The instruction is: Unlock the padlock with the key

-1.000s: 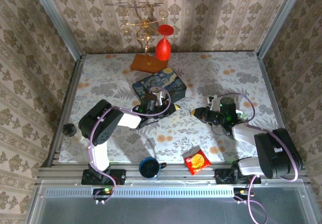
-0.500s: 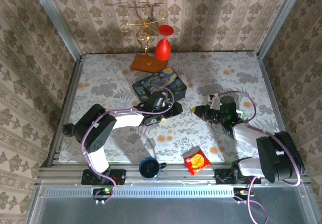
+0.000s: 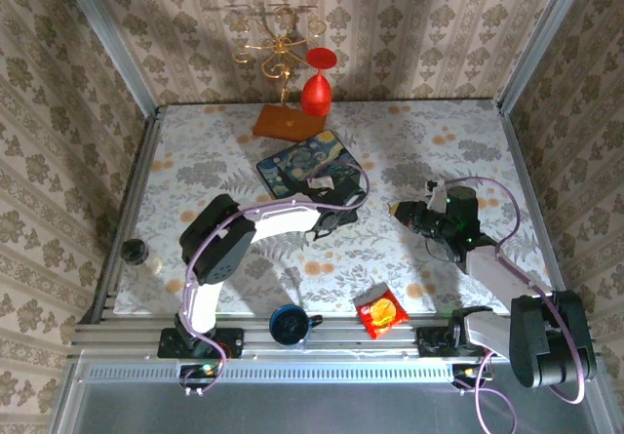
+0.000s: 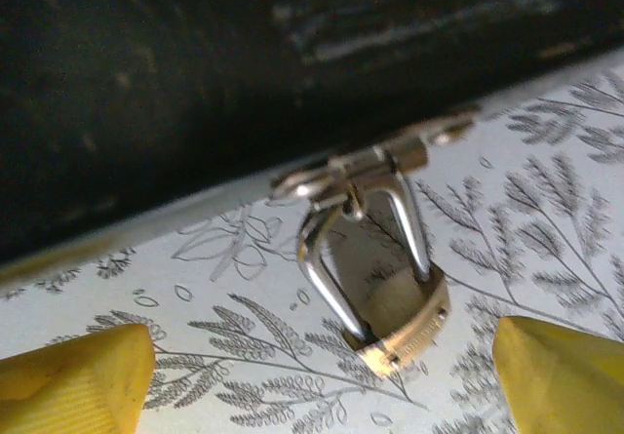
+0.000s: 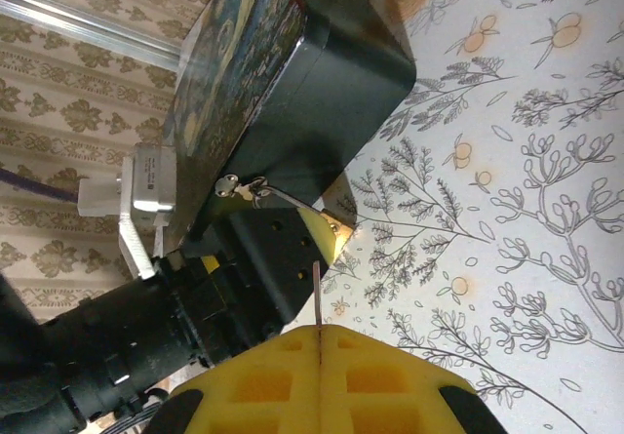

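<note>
the left hand (image 4: 319,380) has just sprung wide around the padlock (image 4: 395,307), lying on the counter (image 4: 546,180) hooked to the clasp (image 4: 370,166) of the box (image 4: 195,63), seemingly leaving it ready for the key (image 5: 316,293) pinched in the right hand (image 5: 320,356).

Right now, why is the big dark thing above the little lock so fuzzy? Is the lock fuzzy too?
Left wrist view: the dark box is blurred and in shadow; the padlock below it is fairly sharp, its shackle glinting; the yellow fingertips in the corners are soft. Top external view: the left arm casts a soft shadow on the table.
</note>
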Controlling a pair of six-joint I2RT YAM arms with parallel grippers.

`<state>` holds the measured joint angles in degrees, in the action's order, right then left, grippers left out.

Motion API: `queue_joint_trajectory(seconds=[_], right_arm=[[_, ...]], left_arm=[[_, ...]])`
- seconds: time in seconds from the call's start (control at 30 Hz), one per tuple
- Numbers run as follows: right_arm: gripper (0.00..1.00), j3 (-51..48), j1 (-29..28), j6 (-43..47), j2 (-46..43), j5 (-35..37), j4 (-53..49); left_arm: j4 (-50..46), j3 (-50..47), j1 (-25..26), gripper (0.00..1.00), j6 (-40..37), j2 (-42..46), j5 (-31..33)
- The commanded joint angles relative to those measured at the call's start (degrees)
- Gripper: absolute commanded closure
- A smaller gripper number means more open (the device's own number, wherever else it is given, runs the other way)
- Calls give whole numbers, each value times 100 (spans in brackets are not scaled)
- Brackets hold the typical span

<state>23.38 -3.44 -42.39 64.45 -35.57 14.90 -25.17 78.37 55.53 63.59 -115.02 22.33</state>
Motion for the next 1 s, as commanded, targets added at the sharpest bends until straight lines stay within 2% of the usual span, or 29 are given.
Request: queue_joint_trajectory(seconds=[0.0,0.37,0.47,0.63,0.8,0.97], right_arm=[[100,-52,114,200,-133,-277,-255],[100,-44,212,214,-1,-521,-88],[100,-20,212,181,76,-567,-24],[100,-43,212,111,70,-565,56],[100,-88,212,25,24,-547,111],[100,-79,212,-6,-28,-530,105]], left_arm=[[-906,495,57,10,352,-294,775],[-1219,1207,83,11,557,-908,1330],[-1450,1343,85,17,575,-1013,1382],[-1478,1013,91,29,593,-809,1284],[-1125,513,90,31,399,-474,987],[-755,407,60,32,96,-506,765]])
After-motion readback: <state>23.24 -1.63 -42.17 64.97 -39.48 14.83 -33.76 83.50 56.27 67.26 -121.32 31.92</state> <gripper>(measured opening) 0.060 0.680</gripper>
